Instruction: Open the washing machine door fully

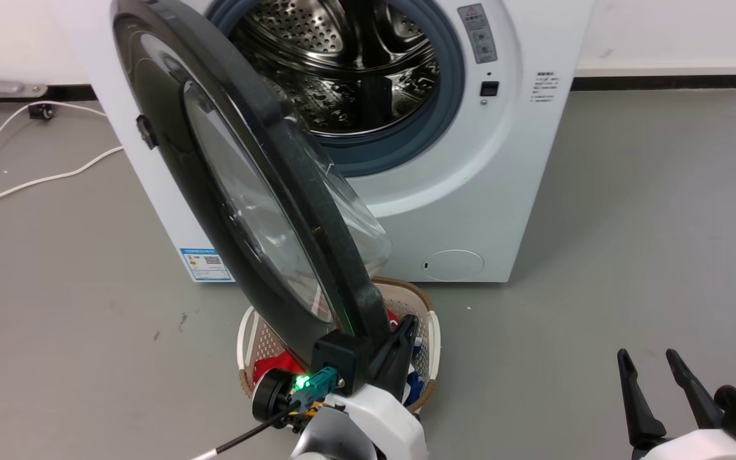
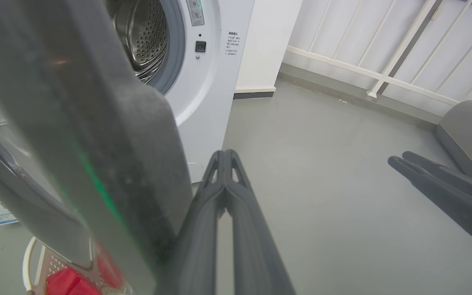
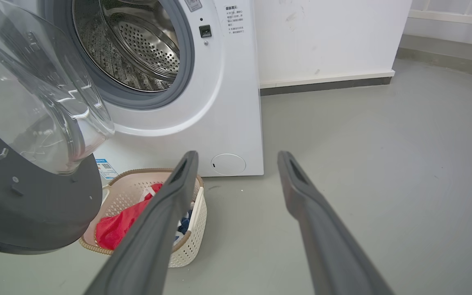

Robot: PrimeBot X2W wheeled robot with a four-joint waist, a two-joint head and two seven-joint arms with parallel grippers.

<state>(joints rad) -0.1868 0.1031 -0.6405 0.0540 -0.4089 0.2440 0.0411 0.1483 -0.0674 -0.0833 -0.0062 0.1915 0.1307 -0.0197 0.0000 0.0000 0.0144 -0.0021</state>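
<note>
The washing machine (image 1: 470, 191) stands with its steel drum showing. The washing machine door (image 1: 246, 191) hangs about half open, swung out toward me and seen nearly edge-on, its clear glass bowl facing the drum. My left gripper (image 1: 410, 322) is shut with nothing between its fingers and rests against the inner side of the door's outer rim. In the left wrist view the door (image 2: 76, 123) lies just left of the closed left gripper (image 2: 224, 152). My right gripper (image 1: 648, 358) is open at the lower right, away from the machine. In the right wrist view the right gripper (image 3: 238, 157) points at the washing machine (image 3: 232, 102), with the door (image 3: 35, 205) at left.
A cream basket (image 1: 435, 338) with red and blue clothes sits on the floor under the door's free edge, in front of the machine. A white cable (image 1: 23, 182) lies on the floor at left. A grey seat (image 2: 469, 139) and a white railing stand off to the right.
</note>
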